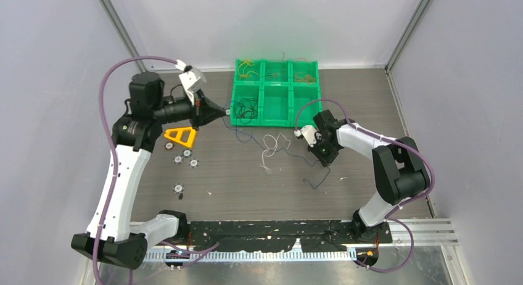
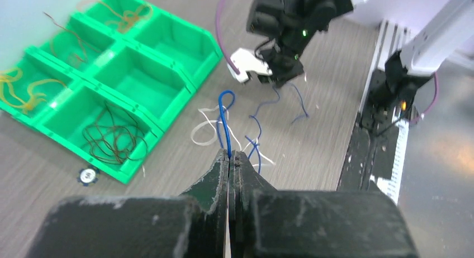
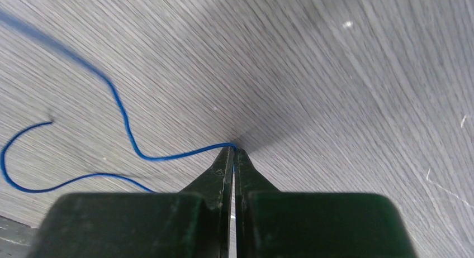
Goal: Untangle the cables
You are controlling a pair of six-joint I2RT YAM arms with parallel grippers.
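My left gripper (image 1: 224, 114) is raised beside the green bin tray (image 1: 275, 116) and shut on a blue cable (image 2: 225, 110), which hangs down from the tips in the left wrist view (image 2: 230, 153). That cable drops into a loose tangle with a white cable (image 1: 274, 145) on the table (image 2: 204, 129). My right gripper (image 1: 325, 161) is low at the table, shut on the same blue cable (image 3: 128, 136) at its tips (image 3: 233, 149). That cable trails off toward the front (image 1: 315, 179).
The green tray holds dark wires (image 1: 247, 108) in its front-left compartment and yellow wires (image 1: 248, 69) in the back ones. A yellow triangular piece (image 1: 181, 136) and several small round parts (image 1: 185, 155) lie on the left. Black mounting rail (image 1: 277, 228) runs along the near edge.
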